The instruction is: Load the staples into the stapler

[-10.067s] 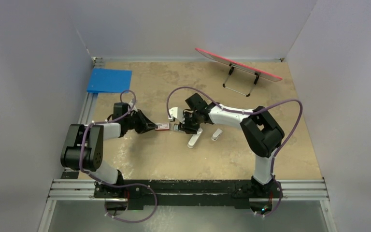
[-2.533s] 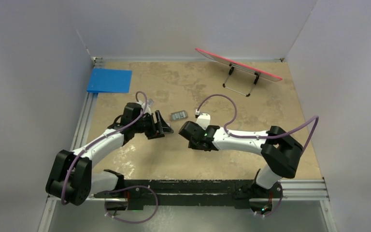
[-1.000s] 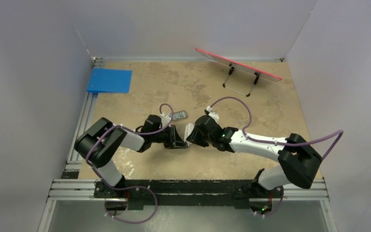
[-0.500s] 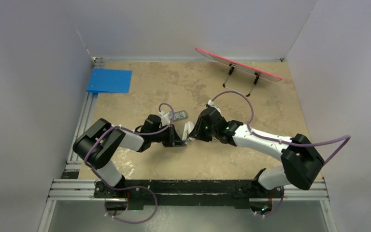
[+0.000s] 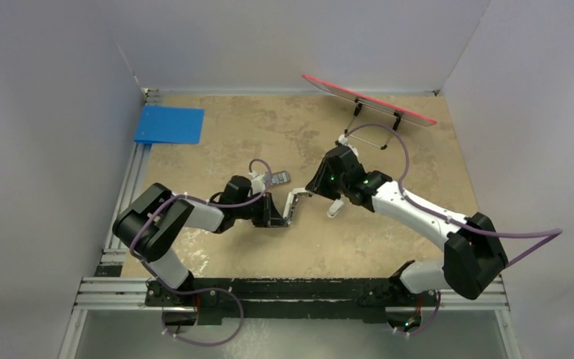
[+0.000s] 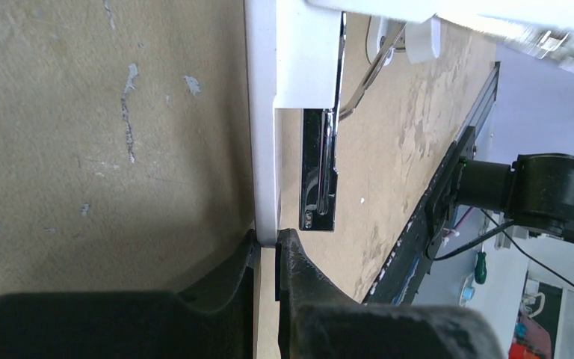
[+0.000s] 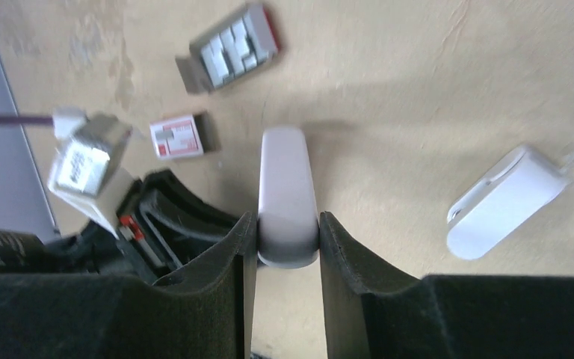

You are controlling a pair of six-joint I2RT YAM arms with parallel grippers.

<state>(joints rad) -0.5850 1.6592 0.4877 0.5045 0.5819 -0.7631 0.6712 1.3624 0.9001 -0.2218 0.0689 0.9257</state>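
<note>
The white stapler (image 5: 294,203) lies between my two grippers at mid-table. My left gripper (image 6: 267,243) is shut on the thin white edge of its lower part (image 6: 264,149), and its shiny metal channel (image 6: 320,172) lies exposed alongside. My right gripper (image 7: 288,238) is shut on the rounded white top bar (image 7: 287,194). In the top view the left gripper (image 5: 279,217) and right gripper (image 5: 309,192) sit close together. The staples (image 7: 228,46) are a grey block in an open tray with a red end, seen as staples (image 5: 276,178) behind the left gripper.
A red-and-white box sleeve (image 7: 179,137) lies near the tray. A short white piece (image 5: 334,208) rests just right of the stapler. A blue pad (image 5: 169,124) sits at back left, and a red board on a wire stand (image 5: 370,101) at back right.
The left gripper has closed on the stapler's lower end. The right arm has swung back and to the right with the stapler's top bar in its grip.
</note>
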